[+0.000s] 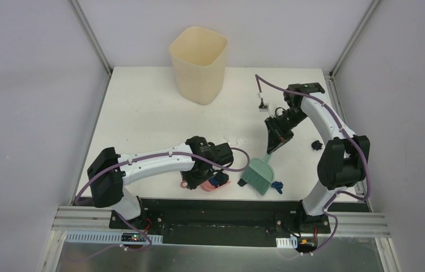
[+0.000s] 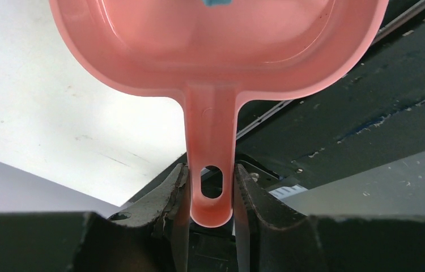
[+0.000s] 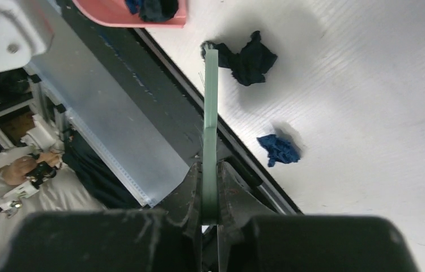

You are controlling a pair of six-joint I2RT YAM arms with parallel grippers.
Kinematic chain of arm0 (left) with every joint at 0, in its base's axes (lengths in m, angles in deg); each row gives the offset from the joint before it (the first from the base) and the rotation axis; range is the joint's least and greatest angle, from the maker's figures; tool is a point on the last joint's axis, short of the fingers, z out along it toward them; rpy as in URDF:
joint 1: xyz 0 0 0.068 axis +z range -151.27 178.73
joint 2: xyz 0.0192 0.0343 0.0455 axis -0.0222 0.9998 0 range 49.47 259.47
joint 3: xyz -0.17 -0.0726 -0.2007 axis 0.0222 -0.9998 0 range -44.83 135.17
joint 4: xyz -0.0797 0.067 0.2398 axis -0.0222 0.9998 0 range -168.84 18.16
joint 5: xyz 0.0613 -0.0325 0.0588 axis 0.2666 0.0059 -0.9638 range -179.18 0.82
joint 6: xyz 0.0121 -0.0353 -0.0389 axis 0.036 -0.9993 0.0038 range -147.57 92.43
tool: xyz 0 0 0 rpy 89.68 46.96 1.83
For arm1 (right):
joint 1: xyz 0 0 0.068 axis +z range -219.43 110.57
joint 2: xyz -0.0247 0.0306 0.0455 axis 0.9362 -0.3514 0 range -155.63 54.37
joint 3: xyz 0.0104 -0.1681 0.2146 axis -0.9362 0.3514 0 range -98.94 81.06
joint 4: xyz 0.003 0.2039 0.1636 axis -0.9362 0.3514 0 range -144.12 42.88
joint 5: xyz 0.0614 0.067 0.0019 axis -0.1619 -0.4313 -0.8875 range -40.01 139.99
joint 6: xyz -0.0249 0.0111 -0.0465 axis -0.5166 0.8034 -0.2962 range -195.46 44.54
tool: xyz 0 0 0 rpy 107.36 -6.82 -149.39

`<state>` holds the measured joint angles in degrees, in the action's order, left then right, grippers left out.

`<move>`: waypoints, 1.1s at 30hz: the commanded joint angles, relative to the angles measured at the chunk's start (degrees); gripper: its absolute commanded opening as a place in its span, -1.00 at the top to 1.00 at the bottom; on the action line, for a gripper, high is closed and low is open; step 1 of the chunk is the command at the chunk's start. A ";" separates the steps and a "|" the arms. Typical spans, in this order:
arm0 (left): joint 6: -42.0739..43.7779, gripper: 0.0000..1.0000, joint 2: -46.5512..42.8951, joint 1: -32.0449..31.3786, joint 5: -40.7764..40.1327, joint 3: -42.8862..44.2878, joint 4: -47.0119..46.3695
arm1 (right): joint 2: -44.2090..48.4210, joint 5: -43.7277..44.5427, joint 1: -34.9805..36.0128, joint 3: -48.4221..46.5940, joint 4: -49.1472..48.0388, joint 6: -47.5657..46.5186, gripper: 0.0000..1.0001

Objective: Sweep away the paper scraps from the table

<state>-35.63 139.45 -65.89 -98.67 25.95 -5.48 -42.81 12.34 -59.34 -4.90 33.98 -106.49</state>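
Paper scraps (image 3: 279, 149) lie mostly at the near right part of the table (image 1: 142, 107), close to its black front edge strip (image 1: 221, 205). In the right wrist view a dark navy wad (image 3: 250, 56) sits just beside the far end of the green hand brush (image 3: 210, 113), whether touching it I cannot tell, and a smaller blue wad lies apart from it on bare white, nearer the gripper. From above, a blue wad (image 1: 278, 186) shows just right of the brush head, and a lone black wad (image 1: 315, 145) rests farther right, close to the right arm. More scraps are already inside the pink dustpan (image 2: 216, 62): a teal one (image 2: 217, 2) at the top of the left wrist view, and dark ones (image 3: 153, 8) at its mouth in the right wrist view. The dustpan sits at the table's near edge, left of the brush, its open side toward the brush head. The left gripper (image 2: 211, 177) has its jaws narrowed tight on the dustpan's handle, a finger pressing each side by the hanging hole. The right gripper (image 3: 210, 173) clamps the brush handle edge-on between nearly closed jaws, the brush slanting down toward the table. A cream plastic bin (image 1: 198, 65) stands upright at the far side, well apart from everything else.
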 commanded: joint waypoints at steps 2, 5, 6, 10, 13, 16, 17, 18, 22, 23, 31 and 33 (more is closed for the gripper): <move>-0.75 0.72 0.65 -1.88 1.27 0.32 -1.60 | -2.47 8.59 1.75 -1.13 -11.90 4.30 1.00; -0.91 0.71 1.51 -2.27 1.68 0.59 -1.96 | -6.15 10.23 1.69 -5.97 -16.40 8.78 1.00; -1.03 0.71 1.95 -2.46 1.69 0.73 -1.73 | -6.93 9.22 1.67 -7.67 -17.36 9.72 1.00; -1.61 0.71 2.38 -2.93 1.35 0.38 -1.66 | -8.23 6.33 2.04 -13.39 -19.49 12.74 1.00; -2.53 0.69 3.00 -2.89 1.04 -0.20 -2.26 | -7.33 2.82 2.04 -15.55 -20.14 14.31 1.00; -3.82 0.67 3.65 -2.88 1.23 0.04 -3.30 | -5.28 2.10 1.96 -16.28 -20.48 15.92 1.00; -4.01 0.66 3.86 -2.89 1.27 0.24 -3.80 | -4.42 2.43 1.81 -16.32 -20.82 16.56 1.00; -4.36 0.67 4.24 -2.86 0.95 0.53 -3.99 | -3.58 2.96 1.68 -16.38 -21.19 17.24 1.00; -6.12 0.67 6.34 -2.81 0.09 2.77 -3.80 | -3.17 6.53 1.60 -19.35 -20.61 19.06 1.00; -6.70 0.67 6.88 -2.73 -0.08 3.18 -3.67 | -3.65 8.12 1.60 -20.40 -20.45 19.39 1.00; -10.03 0.68 6.81 1.69 -1.56 3.15 -3.49 | -8.79 19.23 1.69 -25.42 -25.35 20.66 1.00; -10.14 0.68 6.62 2.45 -1.98 3.04 -3.50 | -10.61 24.04 2.31 -26.17 -26.52 20.84 1.00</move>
<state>-43.50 147.12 -65.52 -98.24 27.92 -8.63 -50.24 26.90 -57.68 -28.09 12.23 -87.26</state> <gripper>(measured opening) 0.279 0.086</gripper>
